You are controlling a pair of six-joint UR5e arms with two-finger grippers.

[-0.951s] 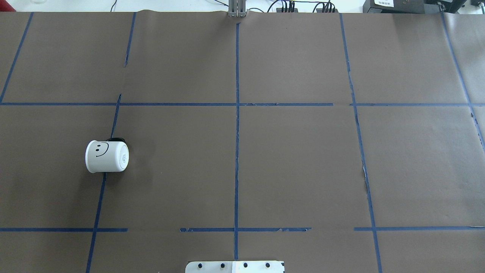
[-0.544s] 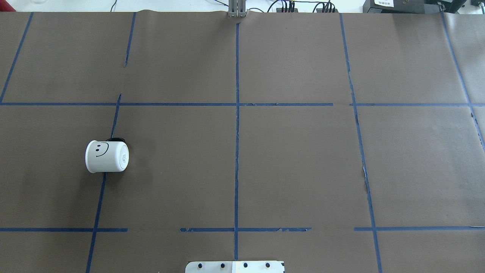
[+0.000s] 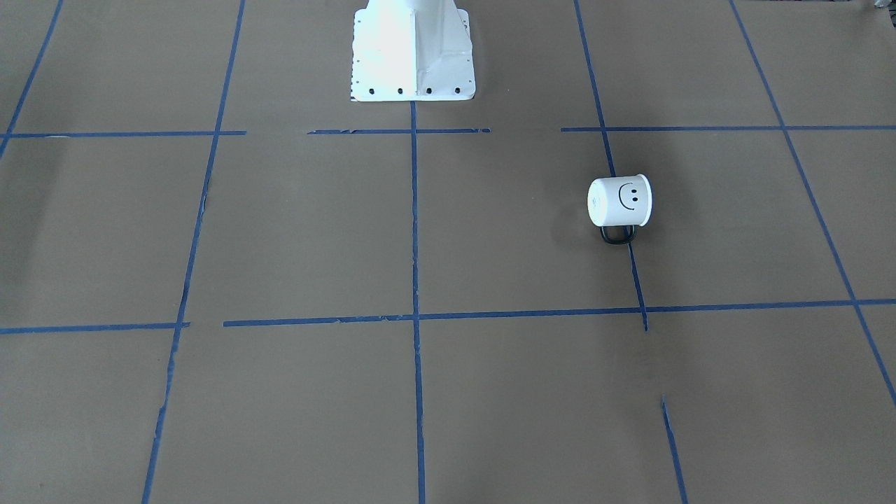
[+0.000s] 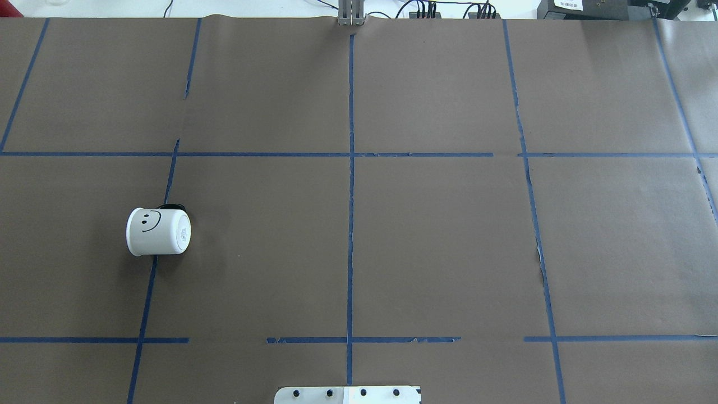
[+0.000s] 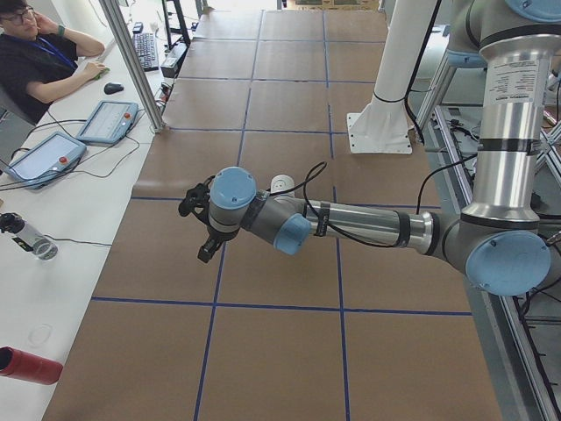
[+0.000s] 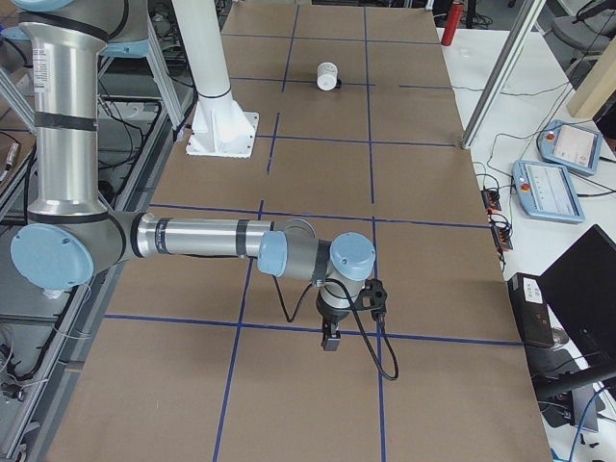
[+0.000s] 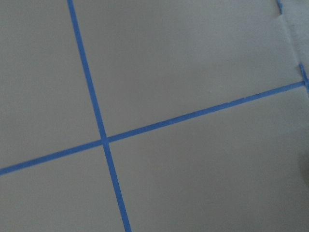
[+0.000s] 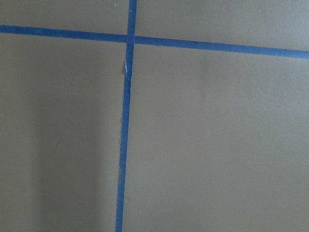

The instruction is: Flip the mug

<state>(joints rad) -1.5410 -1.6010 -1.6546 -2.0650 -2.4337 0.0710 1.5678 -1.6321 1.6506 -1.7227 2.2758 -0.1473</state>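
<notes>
- Left gripper (image 5: pixel 204 231): seen only from the table's left end, on an arm stretched low and level over the brown paper (image 4: pixel 449 235). It hangs clear of the surface, on the near side of the mug. The claw is apart.
- Left wrist camera: bare paper and two crossing strips of blue tape (image 7: pixel 104 141), nothing else.
- Mug (image 4: pixel 158 231): left half of the table, lying on its side across a tape line. Nothing touches it. The flat base faces table centre and the mouth faces the left end.
- Smiley face (image 4: pixel 150 220) is turned upward. The black handle (image 3: pixel 617 236) points away from the robot and lies low against the paper.
- White base plate (image 4: pixel 348 394): centre of the robot's edge of the table.
- Right gripper (image 6: pixel 331 335): seen only from the right end, pointing down above the paper beside a tape crossing, well apart from the mug. The claw is apart.
- Right wrist camera: paper and tape only.
</notes>
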